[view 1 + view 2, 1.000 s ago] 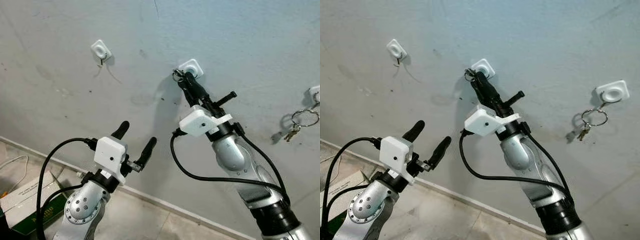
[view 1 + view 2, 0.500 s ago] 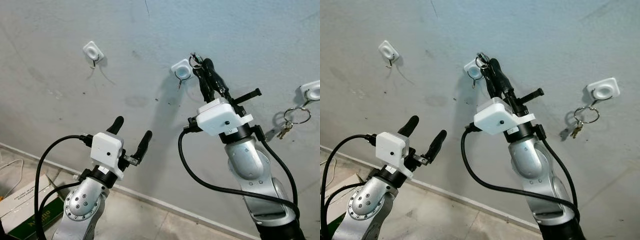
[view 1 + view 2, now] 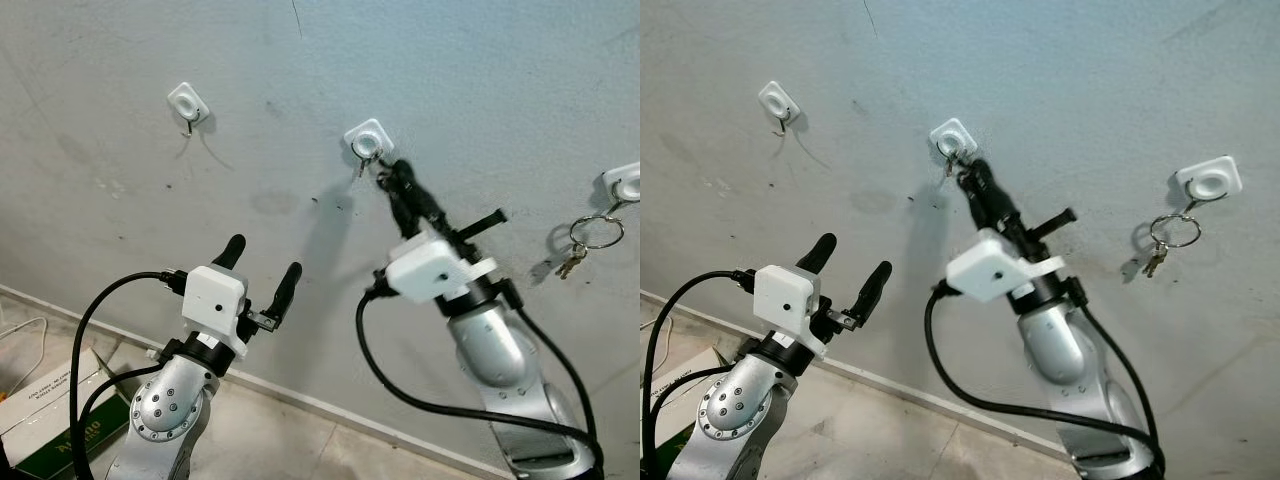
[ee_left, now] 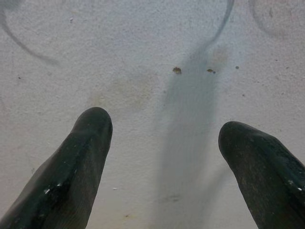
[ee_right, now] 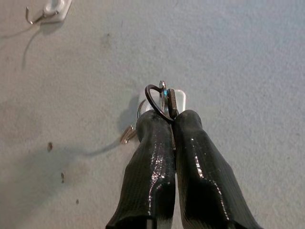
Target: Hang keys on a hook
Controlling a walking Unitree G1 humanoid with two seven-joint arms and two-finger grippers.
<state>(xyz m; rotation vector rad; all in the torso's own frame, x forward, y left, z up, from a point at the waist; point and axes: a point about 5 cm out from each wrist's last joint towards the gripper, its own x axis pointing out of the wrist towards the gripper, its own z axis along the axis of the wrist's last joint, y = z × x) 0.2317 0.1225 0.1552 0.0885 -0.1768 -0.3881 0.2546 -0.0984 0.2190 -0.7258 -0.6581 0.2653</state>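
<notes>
The right hand is raised to the grey wall, its two black fingers pressed together and pinching a key ring — the ring pokes out past the fingertips. In the right wrist view the ring sits directly in front of the middle hook, a white square pad with a small metal hook; whether the ring is actually over that hook or only against it cannot be told. In the left eye view the hand lies just at 5 o'clock from the pad, touching or nearly touching the metal below it, and a small key-like piece dangles beside the fingers.

The left hand is held lower, at about 8 o'clock from the middle hook and well apart from it. Its fingers are spread wide with nothing between them — bare wall shows in the gap in the left wrist view.

Two more white hooks are on the wall. The left hook sits at roughly 9 o'clock from the middle one. The right hook sits at about 3 o'clock, and another ring with keys hangs from it.

At the lower edge, at 7 o'clock from the left hand, a box lies on the floor below the wall's skirting.
</notes>
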